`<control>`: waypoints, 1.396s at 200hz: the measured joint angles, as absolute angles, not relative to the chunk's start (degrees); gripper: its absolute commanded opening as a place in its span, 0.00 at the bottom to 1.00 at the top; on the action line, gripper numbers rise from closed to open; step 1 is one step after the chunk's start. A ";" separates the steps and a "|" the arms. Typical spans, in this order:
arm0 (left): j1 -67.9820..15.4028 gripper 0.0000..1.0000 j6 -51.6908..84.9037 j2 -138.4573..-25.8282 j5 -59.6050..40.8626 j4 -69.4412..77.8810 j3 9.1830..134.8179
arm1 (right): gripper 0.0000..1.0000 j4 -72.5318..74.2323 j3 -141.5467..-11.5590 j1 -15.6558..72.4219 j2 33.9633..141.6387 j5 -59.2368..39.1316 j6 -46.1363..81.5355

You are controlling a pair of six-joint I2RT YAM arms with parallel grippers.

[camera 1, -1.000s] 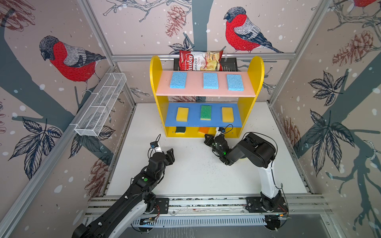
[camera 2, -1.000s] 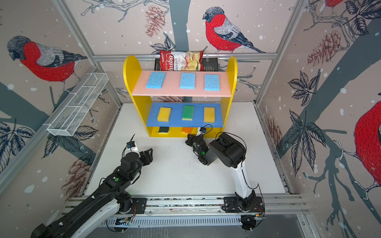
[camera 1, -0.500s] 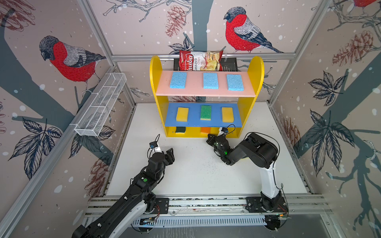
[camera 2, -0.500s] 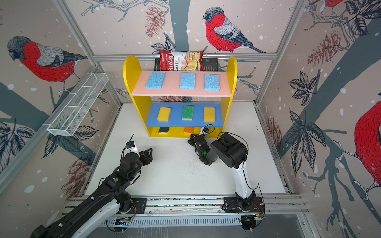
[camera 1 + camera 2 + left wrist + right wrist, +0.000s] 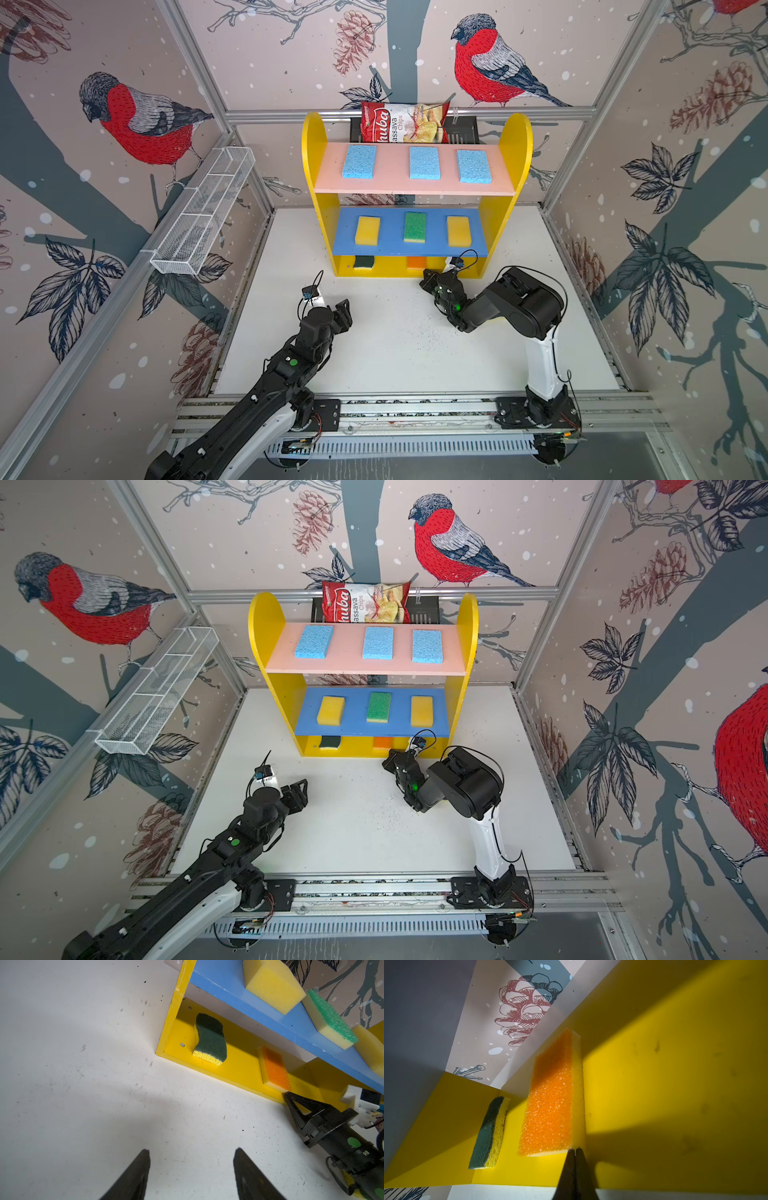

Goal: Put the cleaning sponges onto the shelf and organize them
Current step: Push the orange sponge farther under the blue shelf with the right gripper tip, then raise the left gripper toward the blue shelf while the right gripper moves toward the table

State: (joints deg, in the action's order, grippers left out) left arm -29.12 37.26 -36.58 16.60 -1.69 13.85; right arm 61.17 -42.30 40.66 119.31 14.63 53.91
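The right gripper, jaws shut and empty, points at the near corner of the orange-topped rectangular sponge on the yellow base of the three-tier yellow-sided shelf (a wavy dark-green-on-yellow sponge lies alongside, apart). The left gripper hovers open over the white tabletop, holding nothing.

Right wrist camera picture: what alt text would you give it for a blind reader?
The shut tips of the right gripper sit at the near corner of an orange-topped sponge lying flat on the shelf's yellow bottom board. Farther along the board lies a dark-green-topped sponge, with pinecone wallpaper behind.
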 measured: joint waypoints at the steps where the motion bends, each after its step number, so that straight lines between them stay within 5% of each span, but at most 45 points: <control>1: -29.12 0.65 37.26 -36.58 16.60 -1.69 13.85 | 0.02 61.17 -42.30 40.66 119.31 14.63 53.91; 159: -29.12 0.65 37.26 -38.57 16.32 -1.63 14.44 | 0.09 50.87 -39.72 45.01 109.19 18.17 47.72; 185: -29.12 0.66 37.08 -38.57 16.25 -2.04 15.18 | 0.17 49.78 -37.28 46.44 103.92 19.73 46.11; 227: -29.67 0.72 35.62 -38.09 16.12 -4.34 17.02 | 0.49 43.64 -34.11 50.04 94.45 22.11 43.07; 279: -36.07 0.81 32.10 -42.59 16.88 -8.32 24.29 | 0.52 29.43 -31.44 51.20 79.22 24.36 39.86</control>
State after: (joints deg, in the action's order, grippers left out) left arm -36.07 32.10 -42.59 16.88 -8.32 24.29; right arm 29.43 -31.44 51.20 79.22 24.36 39.86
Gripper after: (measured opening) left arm 0.794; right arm 0.522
